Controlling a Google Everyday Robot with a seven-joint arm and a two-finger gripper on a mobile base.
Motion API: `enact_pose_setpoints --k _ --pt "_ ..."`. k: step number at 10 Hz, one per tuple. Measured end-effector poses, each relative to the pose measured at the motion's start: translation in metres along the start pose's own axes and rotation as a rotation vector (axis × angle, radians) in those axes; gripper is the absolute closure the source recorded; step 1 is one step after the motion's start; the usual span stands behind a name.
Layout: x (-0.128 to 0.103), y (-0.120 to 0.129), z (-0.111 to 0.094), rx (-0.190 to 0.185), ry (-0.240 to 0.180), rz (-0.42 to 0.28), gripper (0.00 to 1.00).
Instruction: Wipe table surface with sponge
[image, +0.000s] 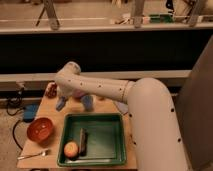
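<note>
Far left: small blue box (31, 112) at the left edge of the light tan wooden table (55, 118), with a black cable (16, 131) looping down beside it. Can't tell if the box is on the table or just off it.

Front-left of the table: round orange-red bowl (40, 129), upright. A silver metal fork (34, 155) lies flat near the front edge, just in front of the bowl and apart from it.

Back-left corner: small reddish-brown item (51, 90), too blurred to identify.

Tool (74, 106) is low over the rear-left part of the table, behind the tray and to the right of the reddish item. Its two bluish fingers (61, 104) point down and are closed, though something thin could be between them. Can't tell if the tips touch the wood.

White jointed robot arm (100, 90) runs from the tool to the right and covers the right side of the table.

Centre-front: rectangular green plastic tray (100, 118) sits flat on the table. Inside at lower left is a round yellow-orange fruit (71, 149). A dark oblong block (83, 140) lies just beside it on the right. Can't tell what the block is.

Bare wood shows between the bowl and the tray, and around the tool.
</note>
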Motion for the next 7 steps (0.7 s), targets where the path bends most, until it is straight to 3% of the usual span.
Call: enact_pose_setpoints --k 4,7 --pt "-0.001 -0.013 0.03 0.042 0.06 -0.05 1.0" --pt "-0.001 -0.027 0.047 0.051 0.059 -0.094 1.0"
